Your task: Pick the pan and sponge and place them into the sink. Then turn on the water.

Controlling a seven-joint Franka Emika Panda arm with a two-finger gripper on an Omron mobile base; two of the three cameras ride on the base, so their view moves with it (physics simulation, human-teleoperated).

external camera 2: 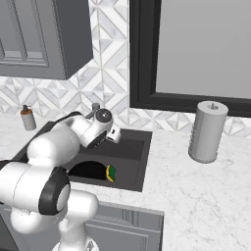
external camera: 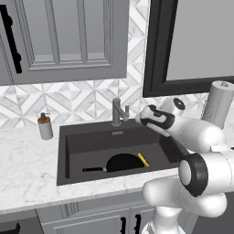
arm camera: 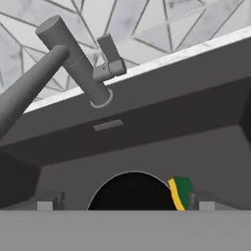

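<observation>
A: Left base view, going left to right: a soap dispenser (external camera: 45, 126) stands on the marble counter (external camera: 25, 169) well to the left of the gripper (external camera: 138, 119), apart from the sink's (external camera: 64, 155) left rim. Inside the basin, below the gripper, the pan (external camera: 123, 162) lies flat with its handle (external camera: 93, 169) pointing left, ending short of the left wall.

B: And the sponge?

A: The sponge (external camera: 144, 159) leans on edge against the pan's right side, touching it, below and slightly right of the gripper. Bare basin floor shows left of the pan and behind it, toward the back wall.

B: How do the fingers stand?

A: Spread wide, holding nothing. In the hand view the 2 fingertips (arm camera: 49, 201) rise far apart at the bottom, with the pan (arm camera: 132, 192) and sponge (arm camera: 180, 192) showing between them.

B: What about the faucet?

A: The faucet (external camera: 117, 111) rises from the back rim just left of the gripper, near it but apart. In the hand view its lever (arm camera: 110, 57) sticks out beside the post, and the spout (arm camera: 29, 88) runs down to the left.

B: Anything to the right?

A: A paper towel roll (external camera 2: 208, 131) stands upright on the counter, well right of the gripper (external camera 2: 116, 135) and apart from the sink's (external camera 2: 146, 162) right rim, with open marble all around.
</observation>
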